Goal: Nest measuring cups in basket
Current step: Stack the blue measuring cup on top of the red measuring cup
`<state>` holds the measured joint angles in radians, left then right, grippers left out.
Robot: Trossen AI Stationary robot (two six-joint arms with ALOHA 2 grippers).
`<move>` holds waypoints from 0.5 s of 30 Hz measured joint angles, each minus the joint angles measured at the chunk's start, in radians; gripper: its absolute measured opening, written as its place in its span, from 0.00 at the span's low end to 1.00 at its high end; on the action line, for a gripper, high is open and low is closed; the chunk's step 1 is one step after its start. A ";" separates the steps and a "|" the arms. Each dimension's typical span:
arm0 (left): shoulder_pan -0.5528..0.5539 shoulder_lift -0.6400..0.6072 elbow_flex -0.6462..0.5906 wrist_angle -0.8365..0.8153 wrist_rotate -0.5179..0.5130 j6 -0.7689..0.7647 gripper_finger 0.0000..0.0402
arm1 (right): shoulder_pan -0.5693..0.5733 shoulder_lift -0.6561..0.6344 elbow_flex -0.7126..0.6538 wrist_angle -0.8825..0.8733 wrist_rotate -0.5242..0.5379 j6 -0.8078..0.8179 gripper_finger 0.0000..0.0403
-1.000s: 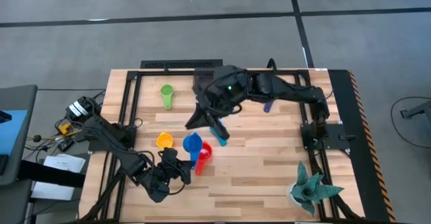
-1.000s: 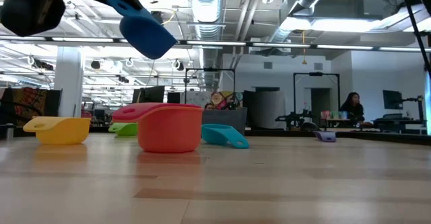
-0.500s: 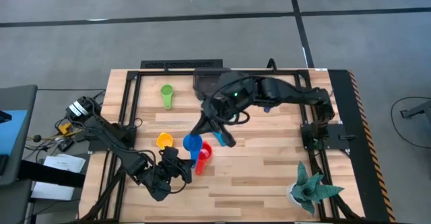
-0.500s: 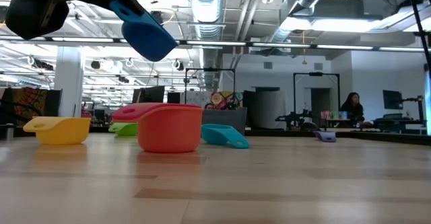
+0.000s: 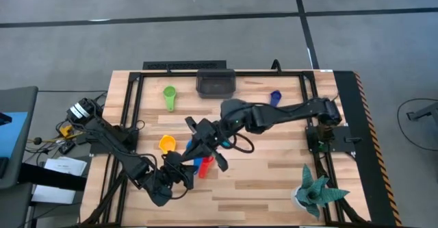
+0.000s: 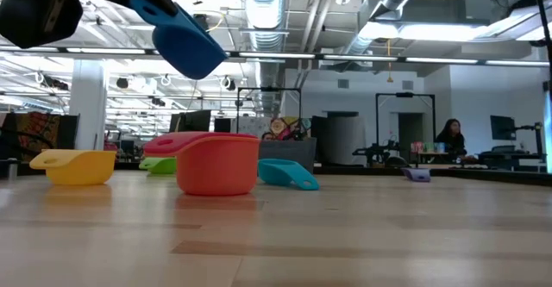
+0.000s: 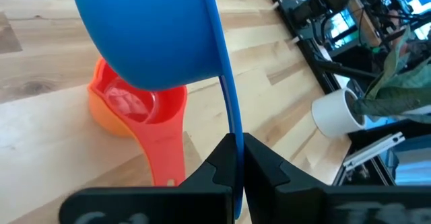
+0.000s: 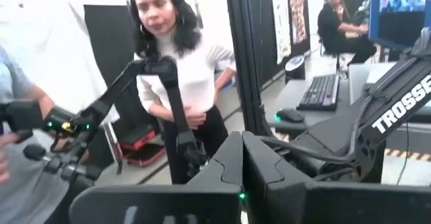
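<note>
Fingers of the left gripper [image 7: 234,158] are pinching shut on the blue cup's [image 7: 151,32] handle, holding it above the red cup [image 7: 135,106] on the table [image 5: 274,187]. Further right, the right gripper [image 8: 241,158] is sitting closed, gripping nothing, while the basket [image 5: 215,83] is resting at the far edge.

The basket [image 5: 215,83] stands at the far edge of the surface [image 5: 274,180], near its middle. One measuring cup [image 5: 170,96] lies to the basket's left; another [image 5: 275,97] lies to its right. A further cup [image 5: 167,144] sits left of centre. Just right of it, a cup [image 7: 138,109] rests on the surface directly beneath the cup [image 7: 151,32] held aloft by the left gripper [image 7: 234,158]. The right gripper [image 5: 194,129] reaches in over this cluster. A potted plant [image 5: 315,192] occupies the near right corner.
</note>
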<state>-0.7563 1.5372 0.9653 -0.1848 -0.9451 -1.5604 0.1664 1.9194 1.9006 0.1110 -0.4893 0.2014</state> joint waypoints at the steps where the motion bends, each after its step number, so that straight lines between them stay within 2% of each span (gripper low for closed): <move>1: -0.003 0.000 0.000 0.000 0.005 0.000 0.00 | 0.002 0.000 -0.012 0.022 0.006 0.006 0.03; 9: -0.011 0.000 0.000 0.000 0.024 -0.005 0.00 | 0.013 0.000 -0.030 0.064 0.023 -0.023 0.03; 15: -0.011 0.000 0.000 0.005 0.024 -0.013 0.00 | 0.017 0.000 -0.193 0.376 0.027 0.066 0.03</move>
<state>-0.7670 1.5372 0.9653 -0.1794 -0.9211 -1.5738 0.1837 1.9198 1.7071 0.4874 -0.4623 0.2672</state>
